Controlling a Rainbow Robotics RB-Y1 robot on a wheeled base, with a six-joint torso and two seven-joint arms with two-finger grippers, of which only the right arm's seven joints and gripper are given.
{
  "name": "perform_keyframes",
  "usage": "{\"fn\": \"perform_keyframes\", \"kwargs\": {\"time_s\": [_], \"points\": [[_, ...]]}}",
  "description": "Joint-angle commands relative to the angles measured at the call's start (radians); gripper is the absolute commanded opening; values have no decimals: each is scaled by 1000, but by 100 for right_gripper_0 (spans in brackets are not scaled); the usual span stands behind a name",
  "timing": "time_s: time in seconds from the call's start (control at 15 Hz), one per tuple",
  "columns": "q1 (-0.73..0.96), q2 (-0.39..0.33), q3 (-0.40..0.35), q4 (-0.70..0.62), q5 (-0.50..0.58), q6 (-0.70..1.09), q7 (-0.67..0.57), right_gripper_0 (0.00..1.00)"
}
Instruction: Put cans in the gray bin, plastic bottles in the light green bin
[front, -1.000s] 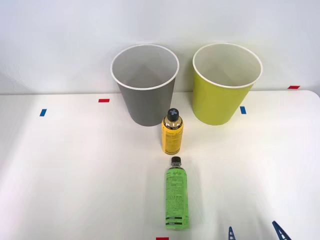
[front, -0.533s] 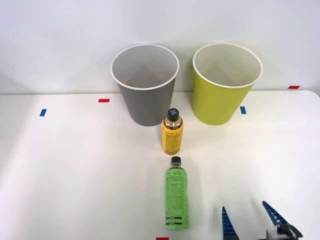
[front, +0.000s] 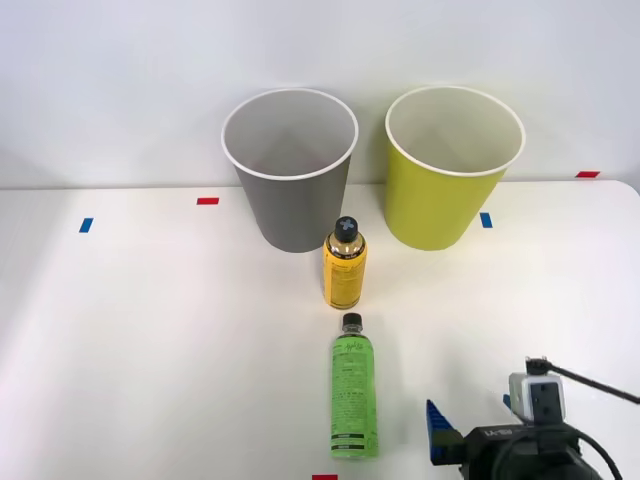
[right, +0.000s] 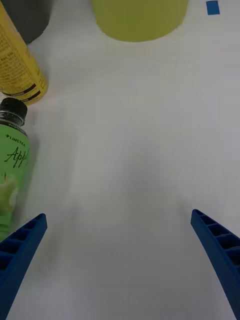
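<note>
The gripper (right: 119, 260) is spread wide and holds nothing. It is seen low at the desk's near edge, just beside the green bottle (front: 353, 398), which lies on its side near that edge. A yellow bottle stands behind it, close to the gray bin (front: 292, 190). The green bin (front: 445, 195) is beside it at the far edge. The green bottle is likely to be picked first, so the fingers should be brought around its middle and shut gently. The desk (front: 150, 340) is white, with small tape marks. A plain white wall is behind.
</note>
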Motion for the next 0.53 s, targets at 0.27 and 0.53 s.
{"fn": "perform_keyframes", "kwargs": {"time_s": [0.27,0.53], "points": [[-384,-167,93,-51,-28,434,-414,100],[-554,-257,113,-51,-174,586,-618,100]]}}
